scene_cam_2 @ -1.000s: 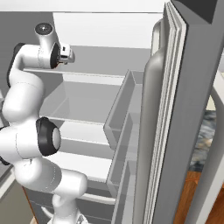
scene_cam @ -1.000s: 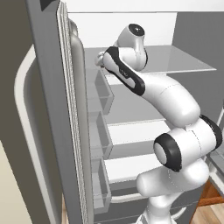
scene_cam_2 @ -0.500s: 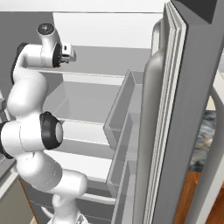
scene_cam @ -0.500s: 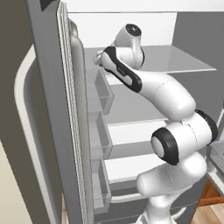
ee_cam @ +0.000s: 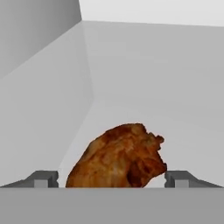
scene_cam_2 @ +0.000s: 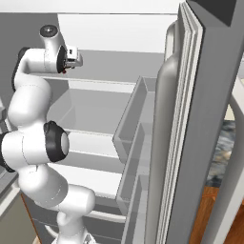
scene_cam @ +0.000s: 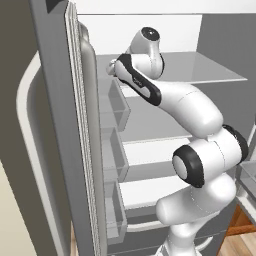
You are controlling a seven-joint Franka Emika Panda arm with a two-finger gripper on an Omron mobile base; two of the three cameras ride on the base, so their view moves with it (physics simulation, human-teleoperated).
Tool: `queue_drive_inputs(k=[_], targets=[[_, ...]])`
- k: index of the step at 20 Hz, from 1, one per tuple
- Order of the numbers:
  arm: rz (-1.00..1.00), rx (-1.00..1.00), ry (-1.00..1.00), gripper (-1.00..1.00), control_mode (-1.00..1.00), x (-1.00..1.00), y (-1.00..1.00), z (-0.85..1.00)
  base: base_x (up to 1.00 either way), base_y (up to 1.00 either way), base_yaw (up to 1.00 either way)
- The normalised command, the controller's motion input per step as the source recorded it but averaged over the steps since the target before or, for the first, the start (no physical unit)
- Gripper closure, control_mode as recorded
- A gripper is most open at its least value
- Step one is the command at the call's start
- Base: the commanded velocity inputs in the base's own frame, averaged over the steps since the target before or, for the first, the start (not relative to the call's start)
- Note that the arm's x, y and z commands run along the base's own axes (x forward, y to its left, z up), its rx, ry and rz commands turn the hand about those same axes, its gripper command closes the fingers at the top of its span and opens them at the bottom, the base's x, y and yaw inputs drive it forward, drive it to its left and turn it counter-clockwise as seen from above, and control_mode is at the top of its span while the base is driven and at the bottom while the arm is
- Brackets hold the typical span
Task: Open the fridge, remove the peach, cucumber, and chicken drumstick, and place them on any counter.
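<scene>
Orange-brown chicken drumstick (ee_cam: 118, 157) lies on a fridge (scene_cam: 55, 125) shelf between the end effector's (ee_cam: 112, 178) wide-open tips.

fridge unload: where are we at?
Done: fridge doors stand open. In hand: gripper is at the chicken drumstick on a shelf, jaws open either side of it, not yet closed. Left: grasp it and carry it to a counter; peach and cucumber not accounted for.
</scene>
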Motion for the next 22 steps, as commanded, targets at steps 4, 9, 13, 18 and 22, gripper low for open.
queue_drive_inputs(k=[4,9,13,18,22], targets=[[0.0,-0.01,0.0,1.0,-1.0,0.0,0.0,-0.21,0.0,0.0,0.0],[0.0,0.0,0.0,1.0,-1.0,0.0,0.0,0.0,0.0,0.0,0.0],[0.0,0.0,0.0,1.0,-1.0,0.0,0.0,0.0,0.0,0.0,0.0],[0.0,0.0,-0.02,1.0,-1.0,-0.18,0.0,0.0,0.0,0.0,0.0],[0.0,0.0,-0.12,1.0,-1.0,-0.66,-0.01,0.11,0.0,0.0,0.0]])
